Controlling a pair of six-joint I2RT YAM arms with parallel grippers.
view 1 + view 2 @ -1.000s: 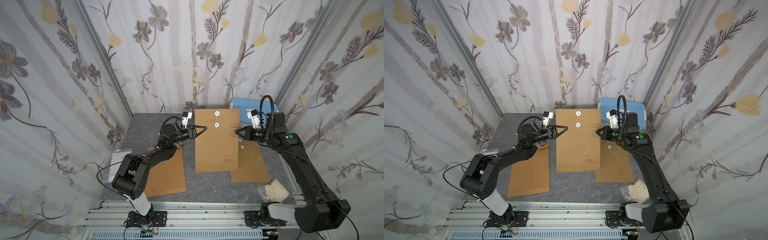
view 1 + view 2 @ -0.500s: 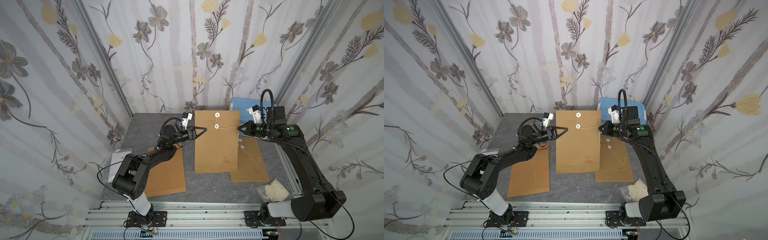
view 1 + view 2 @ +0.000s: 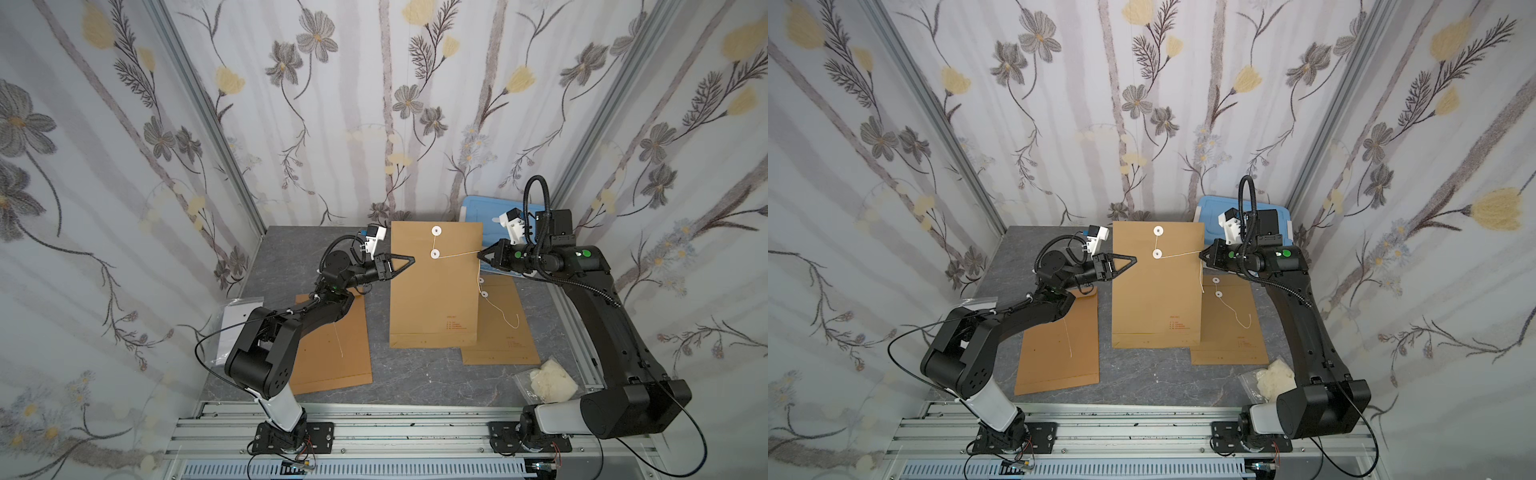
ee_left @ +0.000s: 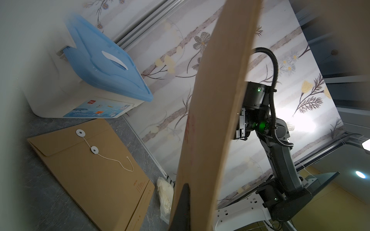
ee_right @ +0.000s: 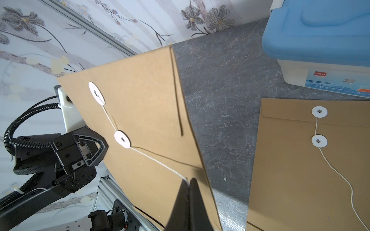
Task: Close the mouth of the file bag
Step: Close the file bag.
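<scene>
The file bag is a brown kraft envelope held up off the table. My left gripper is shut on its left edge; in the left wrist view the file bag stands edge-on over one dark finger. Two white discs sit near its mouth. A white string runs from the upper disc to the lower one, then taut to my right gripper, which is shut on it at the bag's right edge.
A blue-lidded box stands at the back right. Two more brown envelopes lie flat, one on the right and one on the left. A clear packet of white stuff lies front right. A white sheet lies far left.
My right gripper has shifted slightly back and right with the string, which now runs straight from the lower disc. The left arm and the bag have stayed put.
</scene>
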